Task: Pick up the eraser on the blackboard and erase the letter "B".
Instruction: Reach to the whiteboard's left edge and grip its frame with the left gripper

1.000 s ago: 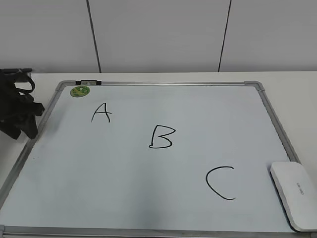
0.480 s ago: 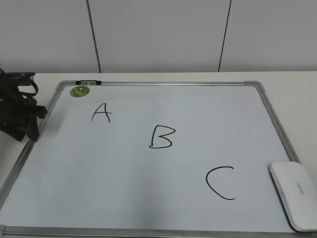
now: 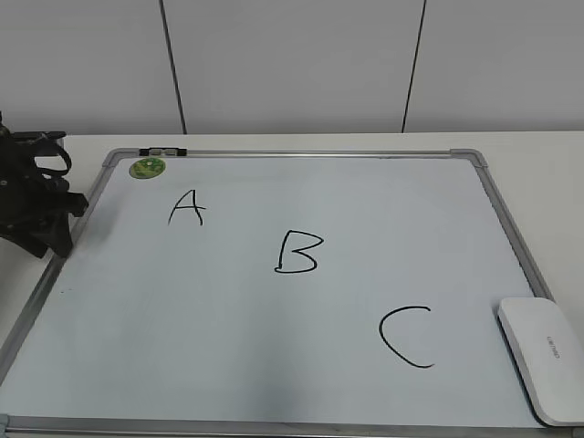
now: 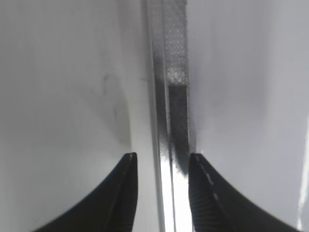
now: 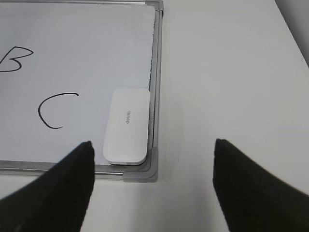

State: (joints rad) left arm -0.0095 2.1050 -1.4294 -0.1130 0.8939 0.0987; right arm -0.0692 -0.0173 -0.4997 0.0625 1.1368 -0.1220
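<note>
The blackboard (image 3: 274, 365) lies flat on the white bench (image 3: 529, 146), covering most of it. The letter "B" (image 3: 298, 252) sits near the middle of the board, with an "A" (image 3: 186, 208) toward the far left corner and a "C" (image 3: 405, 336) toward the near right. The eraser (image 3: 542, 358) lies on the board in its near right corner, against the frame, just right of the "C". A small green magnet (image 3: 147, 168) sits in the board's far left corner. The left gripper (image 4: 160, 159) hangs over the board's left frame edge, jaws slightly apart, holding nothing. The right gripper (image 5: 152, 145) hovers above the near right corner of the board, jaws wide apart and empty, the eraser below and between them.
</note>
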